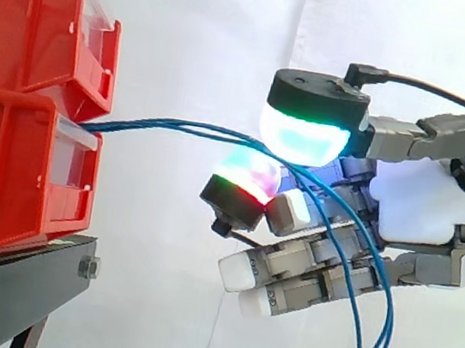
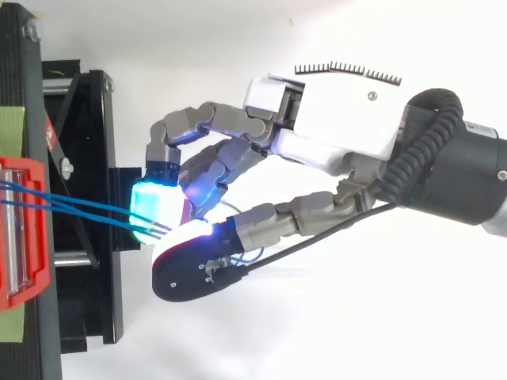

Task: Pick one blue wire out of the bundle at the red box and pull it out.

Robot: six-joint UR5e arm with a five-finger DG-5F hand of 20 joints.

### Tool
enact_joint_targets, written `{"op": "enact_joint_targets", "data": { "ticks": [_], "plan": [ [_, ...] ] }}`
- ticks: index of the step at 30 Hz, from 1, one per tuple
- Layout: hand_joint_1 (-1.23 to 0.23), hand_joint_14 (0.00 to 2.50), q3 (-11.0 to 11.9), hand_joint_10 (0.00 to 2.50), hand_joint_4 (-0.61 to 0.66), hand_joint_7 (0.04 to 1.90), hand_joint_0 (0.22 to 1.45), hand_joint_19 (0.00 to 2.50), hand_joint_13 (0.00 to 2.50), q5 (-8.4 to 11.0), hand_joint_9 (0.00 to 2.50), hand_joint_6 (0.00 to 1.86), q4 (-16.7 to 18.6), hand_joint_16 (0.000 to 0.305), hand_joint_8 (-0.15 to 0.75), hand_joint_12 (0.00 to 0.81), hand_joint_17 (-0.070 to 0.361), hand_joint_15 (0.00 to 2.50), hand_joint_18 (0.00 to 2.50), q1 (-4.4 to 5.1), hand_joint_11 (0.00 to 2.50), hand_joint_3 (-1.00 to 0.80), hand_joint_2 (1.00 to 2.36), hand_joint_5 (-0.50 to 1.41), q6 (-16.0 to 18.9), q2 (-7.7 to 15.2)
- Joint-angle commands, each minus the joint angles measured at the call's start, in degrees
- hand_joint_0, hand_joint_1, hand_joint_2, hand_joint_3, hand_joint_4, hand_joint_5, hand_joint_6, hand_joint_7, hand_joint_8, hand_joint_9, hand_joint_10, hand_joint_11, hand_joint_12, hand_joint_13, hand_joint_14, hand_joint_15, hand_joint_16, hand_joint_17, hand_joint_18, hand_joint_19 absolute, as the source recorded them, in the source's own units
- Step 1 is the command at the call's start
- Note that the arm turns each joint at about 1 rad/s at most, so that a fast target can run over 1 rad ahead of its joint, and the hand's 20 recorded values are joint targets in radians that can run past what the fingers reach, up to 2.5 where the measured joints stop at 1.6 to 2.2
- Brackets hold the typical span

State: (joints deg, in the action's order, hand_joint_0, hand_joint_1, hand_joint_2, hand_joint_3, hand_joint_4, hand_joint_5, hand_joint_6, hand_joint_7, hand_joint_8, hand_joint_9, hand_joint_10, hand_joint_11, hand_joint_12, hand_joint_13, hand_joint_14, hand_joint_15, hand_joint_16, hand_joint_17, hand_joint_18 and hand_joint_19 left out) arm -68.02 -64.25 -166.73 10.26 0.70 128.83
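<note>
My hand (image 1: pixel 428 201) is just out in front of the red box (image 1: pixel 7 177), which sits on the black stand (image 1: pixel 8 290). The blue wires (image 1: pixel 179 125) come out of the front of the box and run across to my hand. There they pass between two glowing pads (image 1: pixel 303 136), one above and one below. Then they hang down past the other fingers.

From the top, the same wires (image 2: pixel 79 210) go from the box right into the pads. The hand is pinched narrow on them there. I think the grab is made. But I see a few wires going in together, and I cannot tell if I hold just one.

The far ends are in the box, and the wires bend a little, not tight. So nothing is pulled out yet. Left to do: make sure I have one wire, then pull away from the box until it comes free.
</note>
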Motion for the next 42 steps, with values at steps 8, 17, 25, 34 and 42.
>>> {"op": "enact_joint_targets", "data": {
  "ticks": [8, 17, 25, 34, 42],
  "plan": [
    [-0.87, 0.01, 0.00, 0.03, 0.26, 1.12, 0.61, 0.41, 0.58, 0.00, 0.94, 0.82, 0.09, 0.060, 0.287, 0.387, 0.135, 0.33, 0.46, 0.02, 0.87, -0.23, 1.02, -0.17, 0.00, 0.01],
    [-0.95, 0.01, 0.00, 0.03, 0.26, 1.07, 0.68, 0.37, 0.59, 0.00, 0.92, 0.81, 0.00, 0.060, 0.280, 0.384, 0.135, 0.32, 0.47, 0.02, 0.88, -0.38, 1.01, -0.17, 0.00, 0.01],
    [-0.87, 0.01, 0.00, 0.03, 0.29, 1.08, 0.63, 0.39, 0.58, 0.00, 0.92, 0.81, 0.00, 0.060, 0.283, 0.386, 0.135, 0.32, 0.47, 0.02, 0.89, -0.30, 1.02, -0.18, 0.00, -0.07],
    [-0.68, 0.02, 0.00, 0.02, 0.25, 1.26, 0.56, 0.46, 0.60, 0.00, 1.01, 0.68, 0.00, 0.061, 0.286, 0.390, 0.137, 0.34, 0.45, 0.02, 0.82, -0.31, 1.01, -0.11, 0.00, 0.01],
    [-0.78, 0.02, 0.00, 0.03, 0.25, 1.17, 0.59, 0.44, 0.60, 0.00, 0.99, 0.78, 0.00, 0.060, 0.291, 0.392, 0.135, 0.34, 0.46, 0.02, 0.86, -0.18, 1.02, -0.15, -0.09, 0.01]
  ]
}}
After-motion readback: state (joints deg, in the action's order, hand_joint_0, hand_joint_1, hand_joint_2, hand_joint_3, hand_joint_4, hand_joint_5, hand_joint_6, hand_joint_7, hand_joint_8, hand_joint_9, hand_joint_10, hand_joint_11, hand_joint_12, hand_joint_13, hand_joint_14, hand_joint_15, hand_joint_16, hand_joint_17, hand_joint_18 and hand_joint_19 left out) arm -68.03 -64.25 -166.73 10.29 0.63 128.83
